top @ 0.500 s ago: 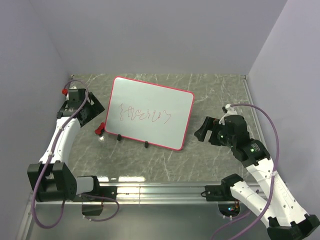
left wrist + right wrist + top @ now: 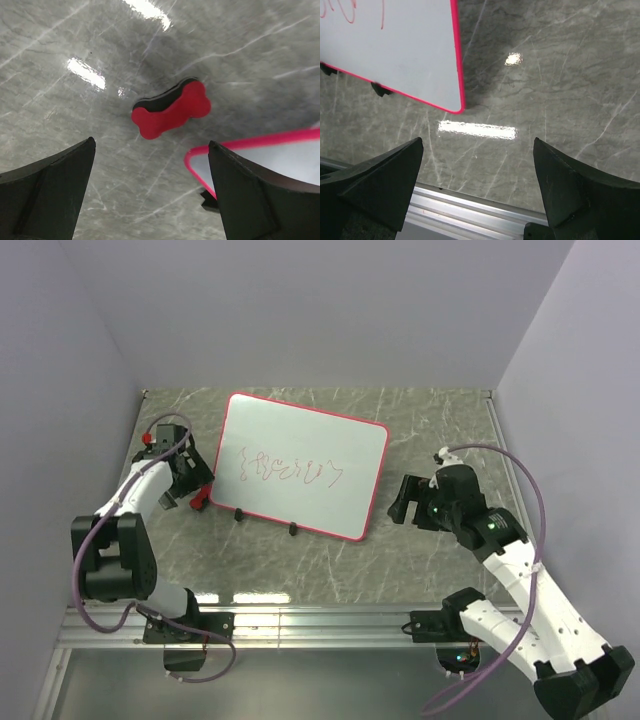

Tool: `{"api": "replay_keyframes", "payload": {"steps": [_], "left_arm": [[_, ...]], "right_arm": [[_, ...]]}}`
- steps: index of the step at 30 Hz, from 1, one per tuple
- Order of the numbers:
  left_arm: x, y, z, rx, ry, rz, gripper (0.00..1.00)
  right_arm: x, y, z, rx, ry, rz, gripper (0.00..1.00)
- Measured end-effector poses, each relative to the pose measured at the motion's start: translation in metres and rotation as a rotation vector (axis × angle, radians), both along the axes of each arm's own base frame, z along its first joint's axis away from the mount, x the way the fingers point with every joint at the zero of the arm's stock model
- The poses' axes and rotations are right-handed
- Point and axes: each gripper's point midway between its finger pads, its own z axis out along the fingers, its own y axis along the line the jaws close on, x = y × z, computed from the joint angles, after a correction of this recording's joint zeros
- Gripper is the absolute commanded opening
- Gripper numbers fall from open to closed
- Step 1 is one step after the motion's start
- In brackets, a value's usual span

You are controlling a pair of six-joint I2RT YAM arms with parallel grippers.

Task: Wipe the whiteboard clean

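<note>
Whiteboard point(image 2: 310, 440) bears scribbles point(image 2: 290, 470); left gripper point(image 2: 151, 144) gapes over bone-shaped piece point(image 2: 171, 108), perhaps foam.

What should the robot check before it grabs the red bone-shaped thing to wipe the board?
1. Is the left gripper open and empty: ok.
2. Is the red bone-shaped eraser centred ahead of the left gripper: ok.
3. Does the eraser lie on the table, apart from the whiteboard: ok.
4. Is the right gripper open, empty and off the whiteboard: ok.
5. Is the whiteboard clean: not ok, red scribbles across its middle.
6. Is the left gripper low enough to grab: not ok, still above the eraser.
</note>
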Motion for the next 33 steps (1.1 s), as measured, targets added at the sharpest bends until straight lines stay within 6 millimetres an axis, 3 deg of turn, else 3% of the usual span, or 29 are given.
{"api": "replay_keyframes", "payload": {"steps": [11,19,25,33], "left_arm": [[0.002,0.010,-0.049,0.030,0.158,-0.008,0.98],[0.012,0.021,-0.048,0.045,0.180,0.023,0.95],[0.012,0.046,-0.048,0.017,0.163,0.094,0.93],[0.037,0.034,-0.023,-0.052,0.038,-0.007,0.96]], "right_arm": [[0.010,0.005,-0.016,-0.033,0.078,0.006,0.96],[0.020,0.010,-0.018,-0.042,0.105,0.007,0.95],[0.022,0.011,-0.020,-0.042,0.110,0.007,0.95],[0.025,0.014,-0.019,-0.032,0.104,0.009,0.94]]}}
